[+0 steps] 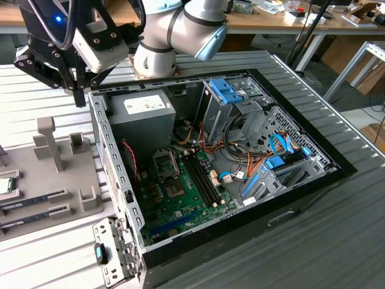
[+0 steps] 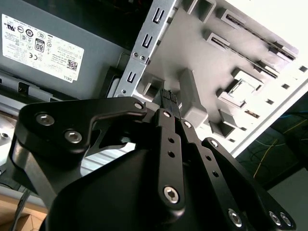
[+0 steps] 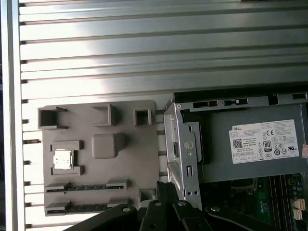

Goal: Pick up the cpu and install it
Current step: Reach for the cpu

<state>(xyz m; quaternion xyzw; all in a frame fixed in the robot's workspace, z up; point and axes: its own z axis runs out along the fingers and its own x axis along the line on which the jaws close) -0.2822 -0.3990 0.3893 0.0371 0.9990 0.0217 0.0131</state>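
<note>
The cpu (image 1: 5, 185) is a small silvery square lying in a pocket of the grey holder plate (image 1: 66, 180) at the exterior view's left; the first wrist view shows the cpu (image 3: 62, 160) in its square nest. My gripper (image 1: 79, 99) hangs above the gap between the plate and the open computer case (image 1: 114, 180), well apart from the cpu. Its black fingers are shut together with nothing between them, as the gripper (image 2: 167, 95) shows in the second wrist view and the gripper (image 3: 166, 188) in the first. The motherboard's socket (image 1: 165, 161) sits inside the case.
The grey power supply (image 1: 141, 117) fills the case's far left corner under the arm. Two dark memory sticks (image 3: 84, 187) lie in slots on the plate, and upright grey posts (image 1: 51, 141) rise from it. Drive cages (image 1: 240, 108) and cables crowd the case's far side.
</note>
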